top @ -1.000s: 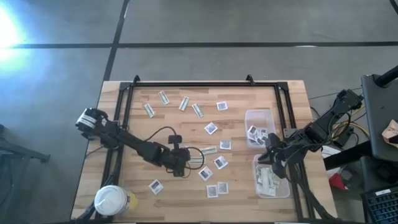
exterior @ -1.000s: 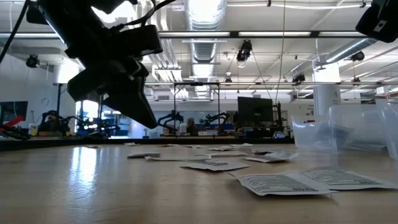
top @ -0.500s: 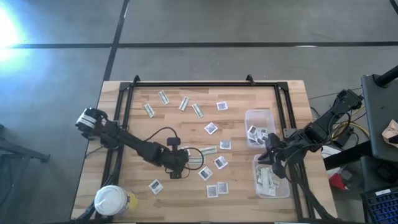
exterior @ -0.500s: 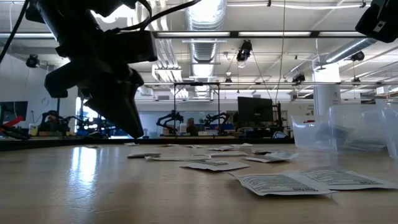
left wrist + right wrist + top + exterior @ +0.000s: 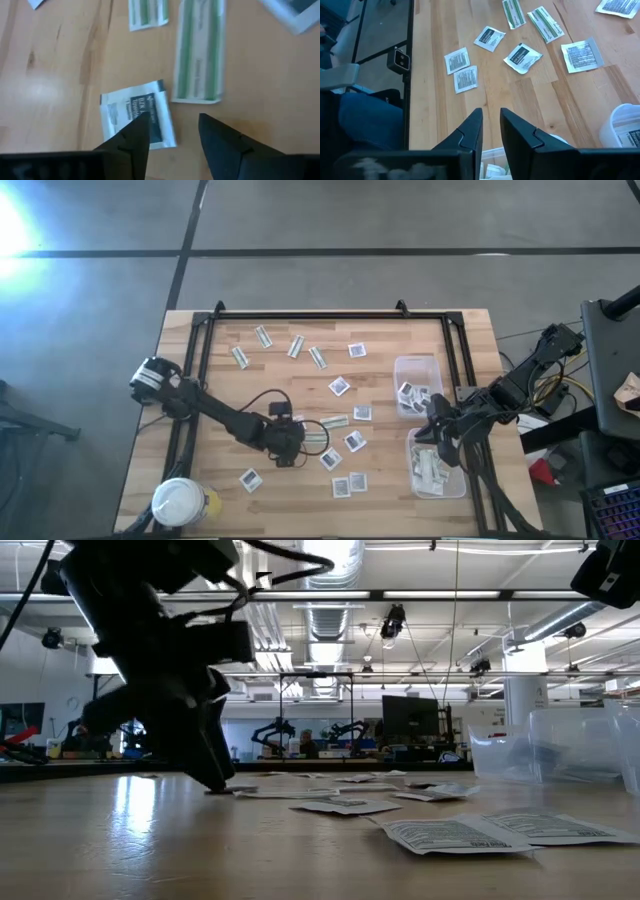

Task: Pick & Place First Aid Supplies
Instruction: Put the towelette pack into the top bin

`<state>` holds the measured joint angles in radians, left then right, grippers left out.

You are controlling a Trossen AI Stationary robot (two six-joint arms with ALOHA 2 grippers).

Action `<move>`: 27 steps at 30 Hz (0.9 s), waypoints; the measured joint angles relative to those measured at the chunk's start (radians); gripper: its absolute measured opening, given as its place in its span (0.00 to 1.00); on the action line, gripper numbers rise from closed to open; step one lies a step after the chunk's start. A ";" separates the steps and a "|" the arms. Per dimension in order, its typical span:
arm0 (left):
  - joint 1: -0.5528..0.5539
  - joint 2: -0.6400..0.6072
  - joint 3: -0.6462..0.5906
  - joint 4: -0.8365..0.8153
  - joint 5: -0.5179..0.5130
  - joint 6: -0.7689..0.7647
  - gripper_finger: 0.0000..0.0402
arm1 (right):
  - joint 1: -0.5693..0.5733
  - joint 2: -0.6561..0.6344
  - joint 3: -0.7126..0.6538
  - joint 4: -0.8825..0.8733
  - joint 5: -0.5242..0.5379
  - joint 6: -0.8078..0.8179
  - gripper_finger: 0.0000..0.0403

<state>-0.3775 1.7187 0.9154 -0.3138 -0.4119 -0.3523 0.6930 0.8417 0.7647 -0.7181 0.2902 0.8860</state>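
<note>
**Left Claw Down Among the Packets**

On the wooden table (image 5: 200, 350), lots of small flat packets lie spread out. Some are square white packets with dark print (image 5: 339, 386). Others are narrow green-and-white strips (image 5: 263, 335).

The left gripper (image 5: 283, 452) is low, near the middle of the table, just above the wood. In the left wrist view its two dark fingers (image 5: 132, 137) stand apart with a clear gap between them. They hold nothing. A square white packet with a dark blue label (image 5: 137, 120) lies flat on the wood right by one fingertip, and that finger covers a bit of it. I cannot tell if the finger touches it. Just beside the packet lies a long green-and-white strip (image 5: 199, 55), and a shorter one (image 5: 148, 12) lies near it.

In the low view the left gripper (image 5: 215, 775) reaches down almost to the table.

The right gripper (image 5: 432, 435) waits on the right side, near two clear plastic tubs (image 5: 417, 385). Its fingers (image 5: 470, 132) are only a little apart, and nothing can be seen between them. Both tubs have packets inside. More packets lie loose on the table between the two arms.

A round jar with a white lid (image 5: 178, 502) stands at the near left corner.
</note>
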 joint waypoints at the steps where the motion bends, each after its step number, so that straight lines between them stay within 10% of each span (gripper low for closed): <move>1: 0.000 0.008 0.000 -0.001 -0.021 0.000 0.41 | 0.000 0.000 0.000 0.000 0.000 0.000 0.16; 17: 0.043 0.108 -0.031 0.018 -0.030 -0.027 0.38 | 0.000 0.000 0.000 0.001 0.000 0.000 0.15; 27: 0.060 0.144 -0.045 0.044 0.032 -0.016 0.13 | 0.000 0.000 0.000 0.019 -0.001 0.008 0.14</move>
<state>-0.3176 1.8630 0.8700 -0.2701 -0.3804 -0.3682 0.6933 0.8417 0.7647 -0.6989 0.2890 0.8943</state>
